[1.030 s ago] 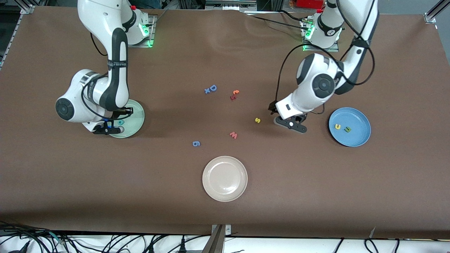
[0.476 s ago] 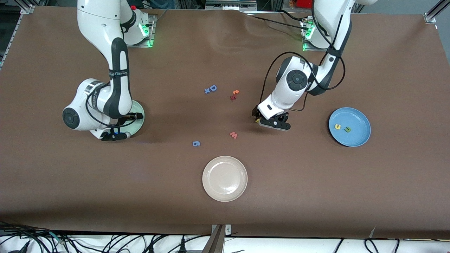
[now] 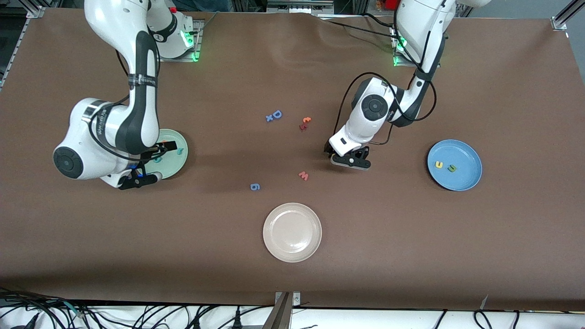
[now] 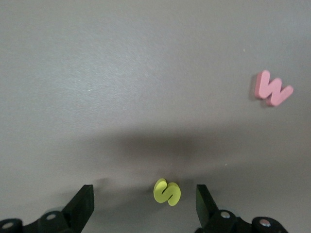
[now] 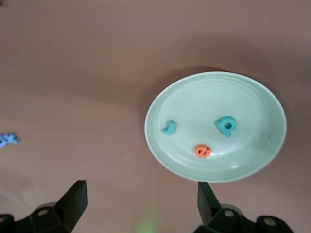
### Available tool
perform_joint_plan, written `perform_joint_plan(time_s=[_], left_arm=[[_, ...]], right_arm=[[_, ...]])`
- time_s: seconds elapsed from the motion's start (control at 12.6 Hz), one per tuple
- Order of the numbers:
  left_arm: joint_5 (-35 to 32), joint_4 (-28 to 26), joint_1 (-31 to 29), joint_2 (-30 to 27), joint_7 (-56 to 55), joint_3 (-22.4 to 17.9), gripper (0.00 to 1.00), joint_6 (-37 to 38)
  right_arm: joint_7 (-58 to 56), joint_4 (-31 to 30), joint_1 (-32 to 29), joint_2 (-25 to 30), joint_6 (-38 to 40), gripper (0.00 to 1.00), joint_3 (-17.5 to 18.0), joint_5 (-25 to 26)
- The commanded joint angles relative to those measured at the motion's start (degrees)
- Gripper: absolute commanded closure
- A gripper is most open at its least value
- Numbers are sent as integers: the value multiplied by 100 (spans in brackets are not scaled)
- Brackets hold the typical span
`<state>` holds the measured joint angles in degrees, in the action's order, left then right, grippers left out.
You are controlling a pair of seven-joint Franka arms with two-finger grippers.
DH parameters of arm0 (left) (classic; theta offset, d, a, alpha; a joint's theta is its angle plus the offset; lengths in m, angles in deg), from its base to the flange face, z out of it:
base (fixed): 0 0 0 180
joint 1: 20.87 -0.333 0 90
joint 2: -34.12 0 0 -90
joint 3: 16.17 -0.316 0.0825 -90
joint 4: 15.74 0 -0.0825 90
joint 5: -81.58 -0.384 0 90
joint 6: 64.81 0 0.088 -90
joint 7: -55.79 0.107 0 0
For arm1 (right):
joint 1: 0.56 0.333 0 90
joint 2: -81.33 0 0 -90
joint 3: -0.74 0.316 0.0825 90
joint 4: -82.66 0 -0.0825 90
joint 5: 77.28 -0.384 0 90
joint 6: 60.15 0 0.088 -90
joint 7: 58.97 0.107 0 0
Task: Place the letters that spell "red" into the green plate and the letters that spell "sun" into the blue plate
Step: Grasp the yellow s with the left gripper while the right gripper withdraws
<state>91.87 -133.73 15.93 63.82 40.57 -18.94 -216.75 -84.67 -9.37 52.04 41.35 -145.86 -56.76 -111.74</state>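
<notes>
- My left claw hangs spread around the yellow s lying flat on the surface.
- I judge it light, soft foam: pinch its outer edges.
- My right claw, spread, empty, hovers by the green plate.

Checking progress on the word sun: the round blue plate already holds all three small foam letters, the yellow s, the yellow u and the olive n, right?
Not quite. The round blue plate holds only the yellow u and the olive n, as the front view shows. The small yellow foam s lies on the table between the left gripper fingers, seen in the left wrist view.
</notes>
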Motion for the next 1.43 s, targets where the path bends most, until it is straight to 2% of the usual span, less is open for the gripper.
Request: perform_joint_plan(time_s=[0.0,0.24,0.4,0.48,0.55,0.71,0.79,0.87,1.03,1.11,1.19,1.35], left_arm=[[-264,66,179,132,-122,-75,12,-28],[-405,92,240,238,-122,-75,14,-28],[-405,101,319,317,-122,-75,14,-28],[-405,101,337,326,-122,-75,16,-28],[-414,101,346,326,-113,-83,23,-28],[-658,101,337,326,-122,-92,45,-28],[-747,101,337,326,-122,-127,56,-28],[-774,101,337,326,-113,-127,65,-28],[-783,101,337,326,-96,-136,70,-28],[-783,101,337,317,-87,-145,77,-28],[-783,101,337,309,-69,-162,83,-28],[-783,110,311,195,53,-381,84,-20]], right_arm=[[353,614,-4,-18,501,0,2,368],[478,695,136,-18,441,0,19,483],[1115,695,357,236,336,0,159,868],[1433,695,305,463,301,0,438,1061],[1645,695,148,596,239,0,772,1359],[2101,625,-213,1139,11,0,1510,1939],[2478,538,-328,1394,-138,0,1775,2099],[2795,467,-355,1658,-348,0,1855,2196],[2781,300,-669,2255,-447,0,2276,2582],[2737,299,-985,2519,-429,0,2635,2845],[2763,308,-1405,2757,-421,0,3100,3056],[2799,308,-2503,3135,-342,0,4032,3094]])
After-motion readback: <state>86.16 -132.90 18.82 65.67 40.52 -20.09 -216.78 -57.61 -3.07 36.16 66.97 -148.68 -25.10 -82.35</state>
